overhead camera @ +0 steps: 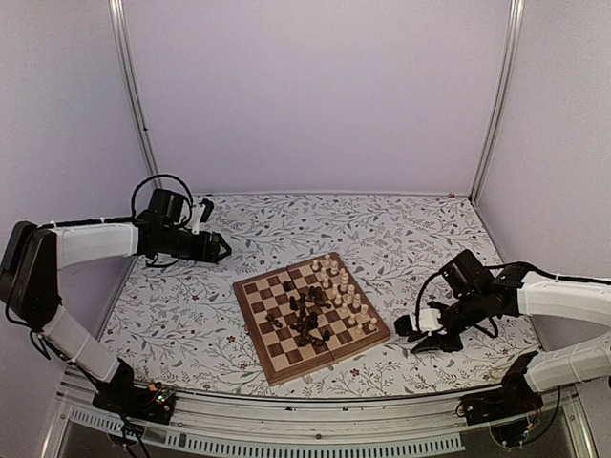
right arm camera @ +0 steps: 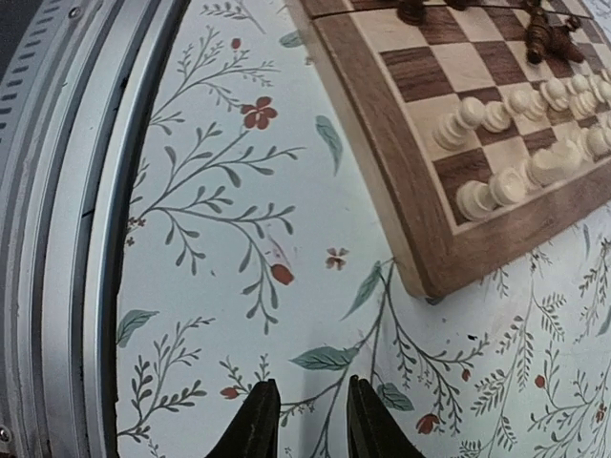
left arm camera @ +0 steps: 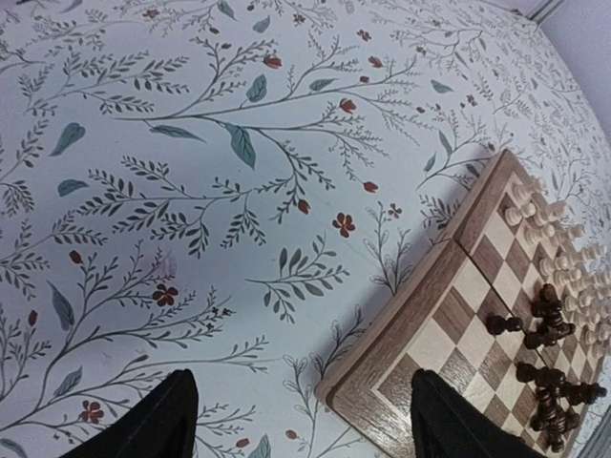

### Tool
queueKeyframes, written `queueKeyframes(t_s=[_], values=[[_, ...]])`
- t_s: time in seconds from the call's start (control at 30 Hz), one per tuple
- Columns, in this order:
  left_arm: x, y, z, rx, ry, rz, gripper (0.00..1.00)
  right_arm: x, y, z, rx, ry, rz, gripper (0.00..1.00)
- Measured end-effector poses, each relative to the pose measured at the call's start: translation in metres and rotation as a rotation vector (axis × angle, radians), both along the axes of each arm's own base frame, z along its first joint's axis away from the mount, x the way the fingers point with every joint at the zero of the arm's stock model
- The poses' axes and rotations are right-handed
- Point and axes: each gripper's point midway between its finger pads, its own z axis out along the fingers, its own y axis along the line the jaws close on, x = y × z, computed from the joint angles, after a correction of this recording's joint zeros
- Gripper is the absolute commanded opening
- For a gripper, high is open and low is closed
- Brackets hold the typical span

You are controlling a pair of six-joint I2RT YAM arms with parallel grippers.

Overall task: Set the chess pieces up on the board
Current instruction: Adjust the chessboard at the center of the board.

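The board lay turned like a diamond in the lower middle of the overhead frame, on the floral table. The pale chess pieces crowded its upper right side in rough rows. The dark chess pieces were bunched in a loose heap around its middle, several looking tipped over, though they were too small to be sure. The squares toward the board's left corner were bare.

The left gripper hung over the table at the left of the overhead frame, above and to the left of the board and well apart from it. In its wrist view both black fingers stood spread wide at the bottom edge, with only patterned cloth between them and the board's corner at the lower right.

The right gripper sat just right of the board's right corner, low over the table. Its wrist view showed the fingers drawn near each other with a narrow gap and nothing between them. The board's rim lay at the upper right there and a metal rail ran down the left side
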Motion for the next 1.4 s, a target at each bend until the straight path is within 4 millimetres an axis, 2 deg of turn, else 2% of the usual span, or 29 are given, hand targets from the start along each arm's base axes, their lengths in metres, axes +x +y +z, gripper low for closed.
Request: queueKeyframes(t_s=[0.2, 0.33, 0.5, 0.63, 0.8, 1.03, 1.4], values=[[-0.007, -0.011, -0.037, -0.058, 0.134, -0.014, 0.79, -0.035, 0.025, -0.022, -0.077, -0.007, 0.199, 0.21], [-0.015, -0.022, -0.048, -0.127, 0.177, -0.016, 0.83, -0.044, 0.035, -0.039, -0.125, 0.01, 0.252, 0.14], [-0.021, -0.056, -0.057, -0.195, 0.184, -0.046, 0.83, -0.032, 0.044, -0.049, -0.153, -0.008, 0.231, 0.09], [-0.022, -0.072, -0.066, -0.216, 0.194, -0.057, 0.83, -0.025, 0.051, -0.049, -0.154, -0.012, 0.214, 0.07], [-0.021, -0.074, -0.079, -0.218, 0.218, -0.041, 0.83, -0.02, 0.057, -0.05, -0.149, -0.011, 0.196, 0.06], [-0.022, -0.079, -0.078, -0.22, 0.207, -0.045, 0.83, -0.009, 0.064, -0.05, -0.123, -0.032, 0.172, 0.04], [-0.041, -0.082, -0.082, -0.236, 0.211, -0.044, 0.82, 0.04, 0.06, -0.049, -0.098, -0.081, 0.05, 0.02]])
